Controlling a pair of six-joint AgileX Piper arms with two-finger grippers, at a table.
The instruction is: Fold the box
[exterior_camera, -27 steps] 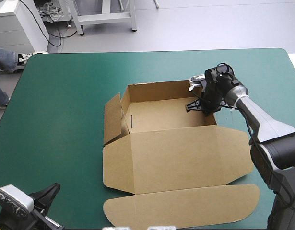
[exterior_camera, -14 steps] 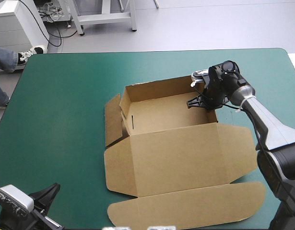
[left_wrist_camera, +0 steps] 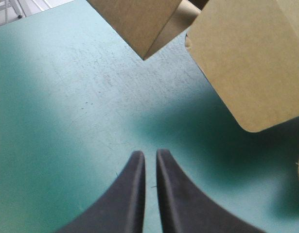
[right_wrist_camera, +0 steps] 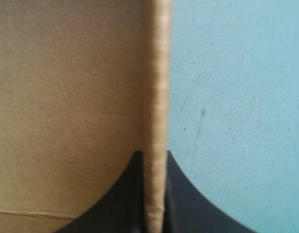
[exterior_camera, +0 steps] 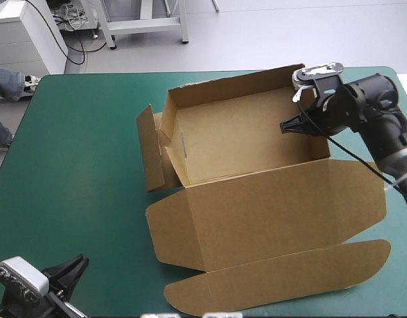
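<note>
The brown box is held up over the middle of the teal-green table as an open tray with its lid flat toward the near edge. Its far, left and right walls stand up, and a loose side flap hangs off the left wall. My right gripper is at the tray's right wall. In the right wrist view the right gripper is shut on that wall's edge. My left gripper hovers low at the near left corner of the table. In its own view the left gripper is shut on nothing, with the box's rounded lid corner ahead.
The teal-green cover lies bare to the left of the box. The lid's long tuck flap reaches close to the table's near edge. The right arm stretches over the table's right side.
My right gripper has moved up and toward the far right with the wall in it. The whole box has followed, looming larger and shifting toward the far right corner. The left gripper barely moved.
</note>
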